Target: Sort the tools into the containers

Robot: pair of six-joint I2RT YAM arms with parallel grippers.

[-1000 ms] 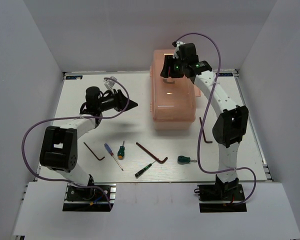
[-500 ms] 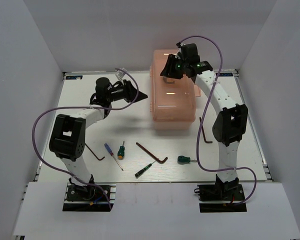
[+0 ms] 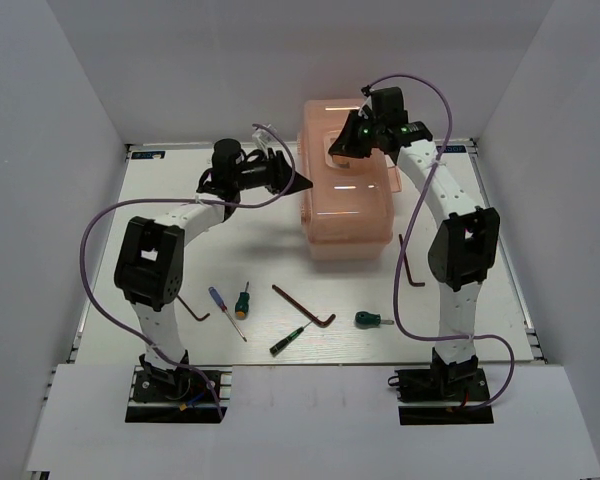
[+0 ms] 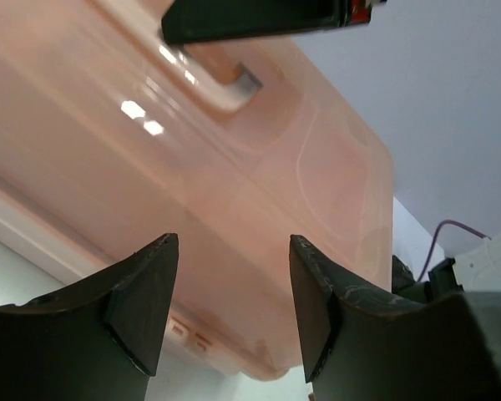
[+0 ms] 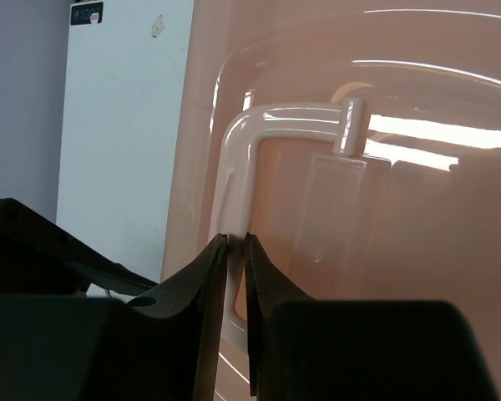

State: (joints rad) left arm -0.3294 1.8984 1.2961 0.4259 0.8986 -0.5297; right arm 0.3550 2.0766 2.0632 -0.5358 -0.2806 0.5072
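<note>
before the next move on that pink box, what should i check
1. Left gripper open: ok, fingers wide apart, facing the side of the box.
2. Left gripper clear of the box: cannot tell; it is very close.
3. Right gripper holding the handle: cannot tell; its fingers are nearly closed right at the handle's bar.
4. Lid open: not ok, it is shut.
5. Space around the box: ok, the screwdrivers and hex keys lie on the table nearer the arm bases, apart from the box.
</note>
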